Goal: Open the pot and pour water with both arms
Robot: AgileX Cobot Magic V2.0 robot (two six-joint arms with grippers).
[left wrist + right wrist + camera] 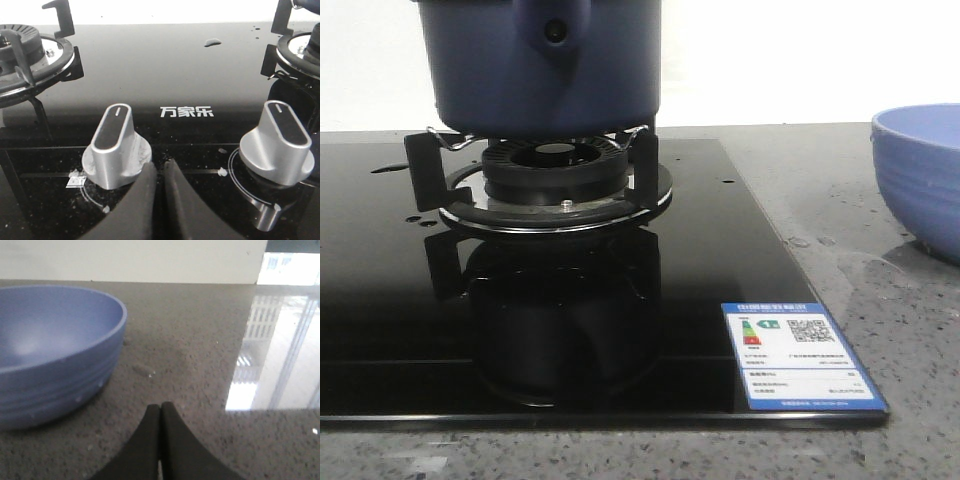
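Note:
The dark navy-blue pot [490,70] stands on the burner [556,170] of the black glass stove [740,260] in the front view; its front mount with a round hole [555,31] faces me, and its top is cut off by the frame. Neither gripper shows in the front view. My left gripper [161,167] is shut and empty, low over the stove's front, between two silver knobs [116,147] [280,145]. My right gripper [161,410] is shut and empty over the grey counter, beside the light blue bowl [50,345].
The light blue ribbed bowl [920,175] stands on the speckled counter [850,200] right of the stove. A second burner [25,60] lies to the stove's left side. Water drops [213,42] sit on the glass. An energy label [790,355] is at the stove's front right corner.

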